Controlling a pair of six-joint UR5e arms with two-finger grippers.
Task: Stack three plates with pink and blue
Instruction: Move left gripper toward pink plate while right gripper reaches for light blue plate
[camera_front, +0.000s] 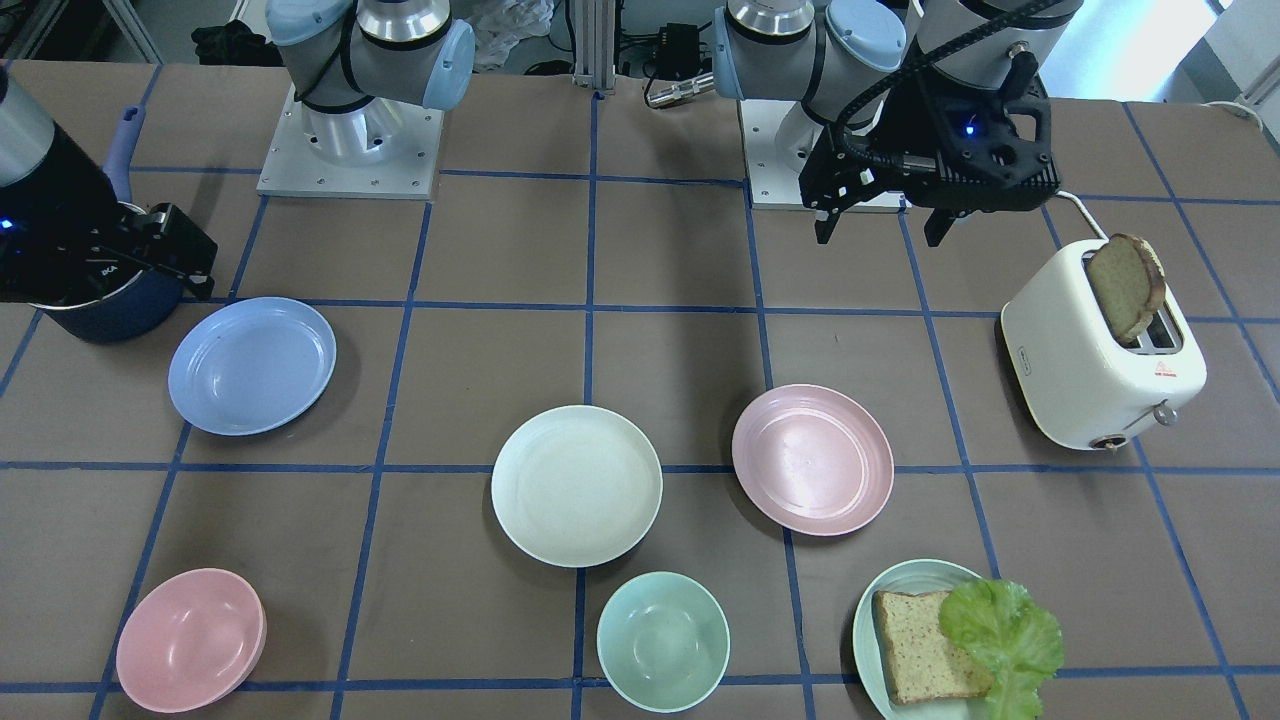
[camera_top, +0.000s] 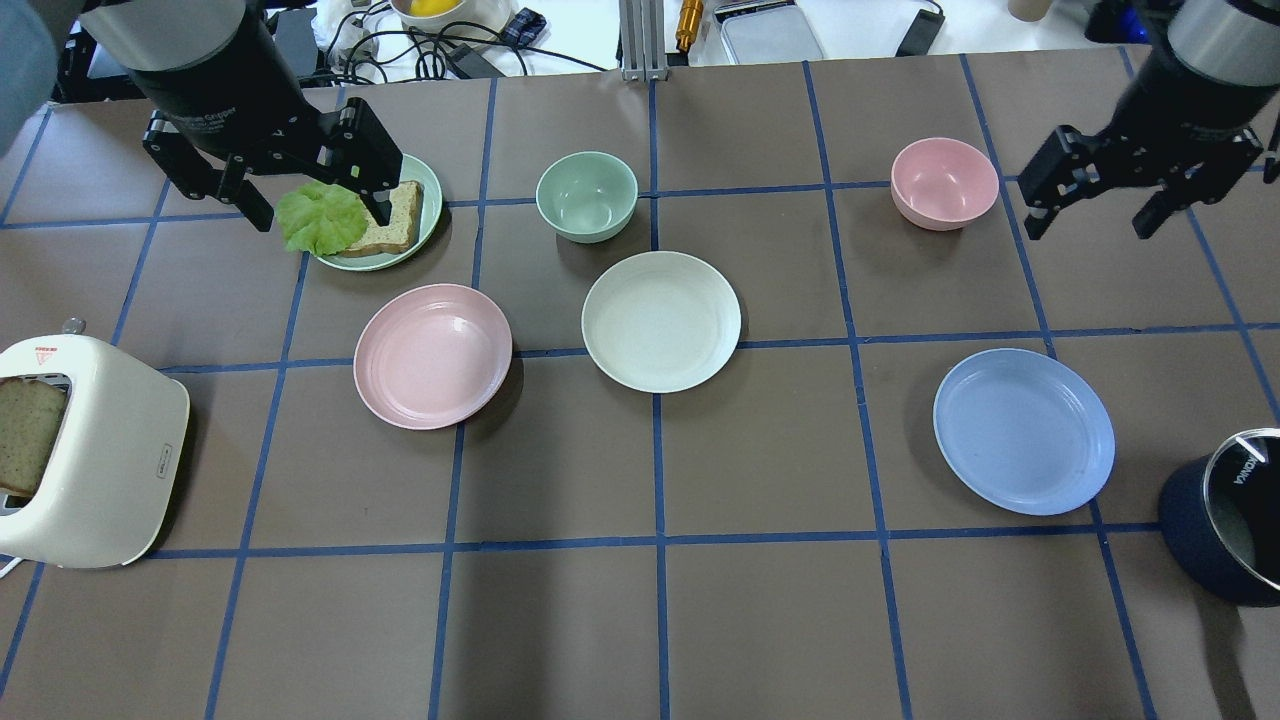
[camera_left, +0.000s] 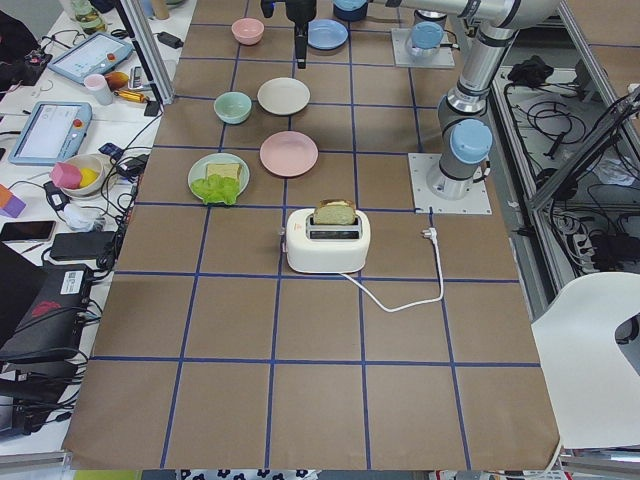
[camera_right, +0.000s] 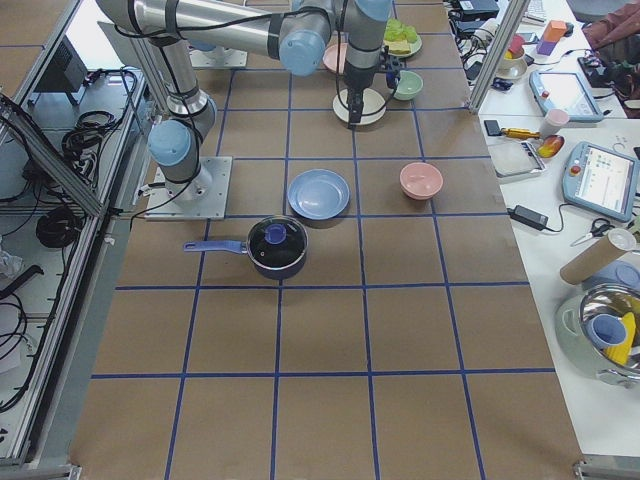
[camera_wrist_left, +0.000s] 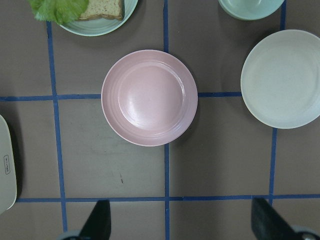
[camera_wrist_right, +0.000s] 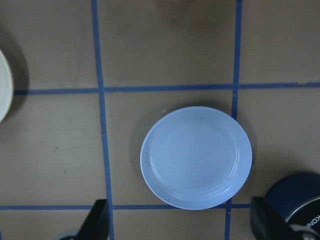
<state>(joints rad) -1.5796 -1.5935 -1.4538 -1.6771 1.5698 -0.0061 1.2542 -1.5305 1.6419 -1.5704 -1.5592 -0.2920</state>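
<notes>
Three plates lie apart on the brown table. The pale pink plate (camera_top: 432, 356) is left of centre, the off-white plate (camera_top: 661, 321) is in the middle, and the light blue plate (camera_top: 1023, 431) is at the right. My left gripper (camera_top: 320, 212) hangs open and empty high above the table. In the left wrist view the pink plate (camera_wrist_left: 149, 97) lies below it, ahead of its fingertips (camera_wrist_left: 100, 222). My right gripper (camera_top: 1090, 218) is also open and empty, high above the blue plate (camera_wrist_right: 196, 157). Nothing is stacked.
A pale green plate (camera_top: 428, 185) with bread and lettuce, a mint bowl (camera_top: 586, 195) and a pink bowl (camera_top: 944, 182) stand at the far side. A white toaster (camera_top: 95, 455) with bread is at the left edge. A dark blue pot (camera_top: 1225, 520) is at the right edge.
</notes>
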